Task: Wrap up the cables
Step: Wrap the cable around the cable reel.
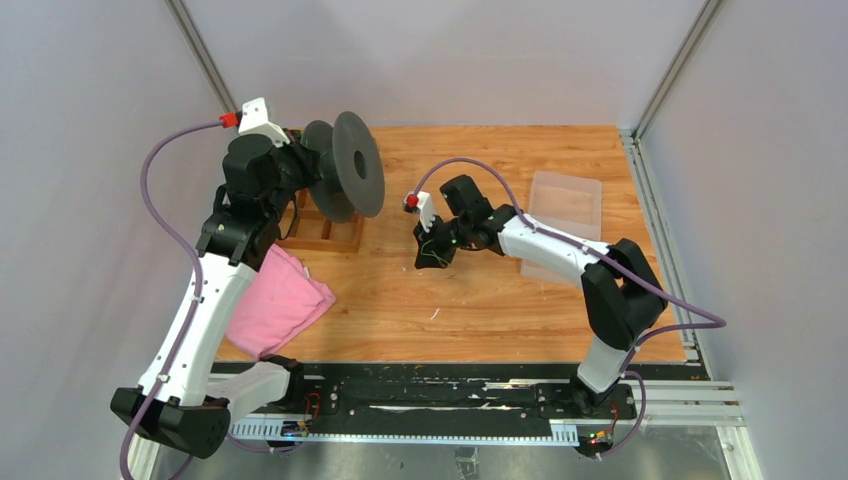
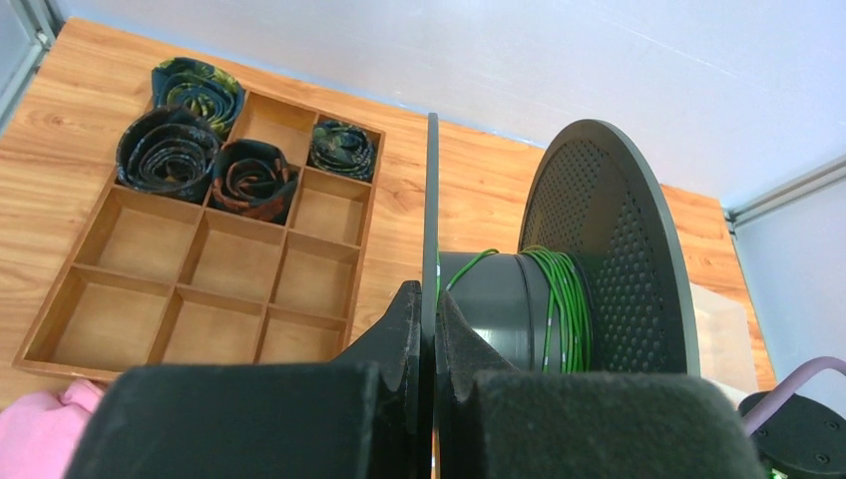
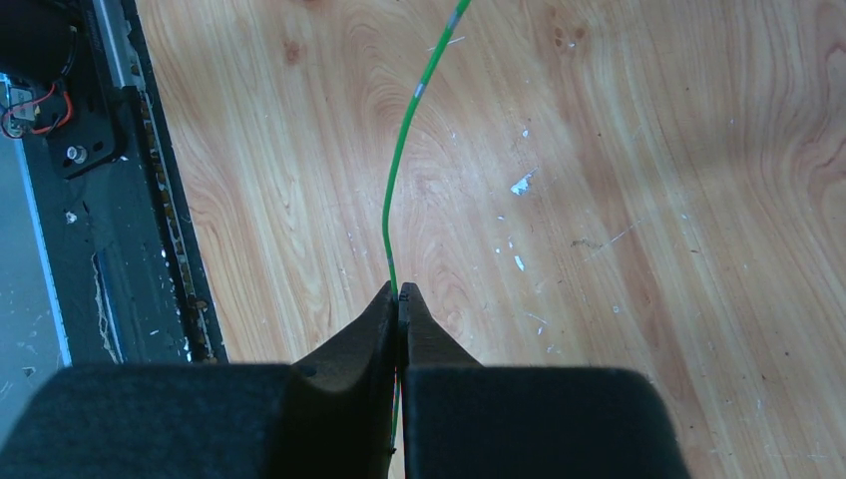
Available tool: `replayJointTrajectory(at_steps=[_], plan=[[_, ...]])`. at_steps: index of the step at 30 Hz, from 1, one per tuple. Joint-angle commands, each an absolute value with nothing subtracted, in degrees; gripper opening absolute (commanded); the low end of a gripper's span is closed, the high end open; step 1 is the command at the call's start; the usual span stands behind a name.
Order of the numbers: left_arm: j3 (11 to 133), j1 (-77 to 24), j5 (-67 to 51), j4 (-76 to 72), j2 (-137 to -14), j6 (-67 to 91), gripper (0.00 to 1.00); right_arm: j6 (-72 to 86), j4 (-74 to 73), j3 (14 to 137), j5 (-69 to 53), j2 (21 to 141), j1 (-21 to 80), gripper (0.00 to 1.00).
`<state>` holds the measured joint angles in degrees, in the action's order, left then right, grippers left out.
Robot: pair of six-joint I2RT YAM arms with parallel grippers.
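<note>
The cable (image 2: 564, 299), a thread-thin green wire, lies coiled on the dark spool (image 2: 609, 249). The left fingers (image 2: 417, 324) clamp the spool's near flange. Away from the spool, the right fingers (image 3: 394, 317) pinch a loose strand over the tabletop (image 3: 599, 200).

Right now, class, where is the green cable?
In the right wrist view, the green cable is pinched in the right gripper above the wooden table; in the left wrist view, more of it sits wound on the spool.
</note>
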<state>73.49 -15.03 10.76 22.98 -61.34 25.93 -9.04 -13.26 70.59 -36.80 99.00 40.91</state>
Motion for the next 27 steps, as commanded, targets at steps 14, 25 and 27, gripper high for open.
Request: replayJointTrajectory(at_steps=[14,25,27], plan=[[71.8,-12.9,16.3,12.2,-61.4,27.3,0.00,-12.2,-15.7,70.3,-39.4,99.7,49.2,0.01],[68.8,-13.9,19.8,8.6,-62.3,23.6,0.00,-11.2,-19.5,76.1,-43.2,97.6,54.3,0.01],[68.4,-14.7,20.9,8.2,-62.2,22.6,0.00,-10.5,-20.1,77.8,-43.9,98.0,54.7,0.01]])
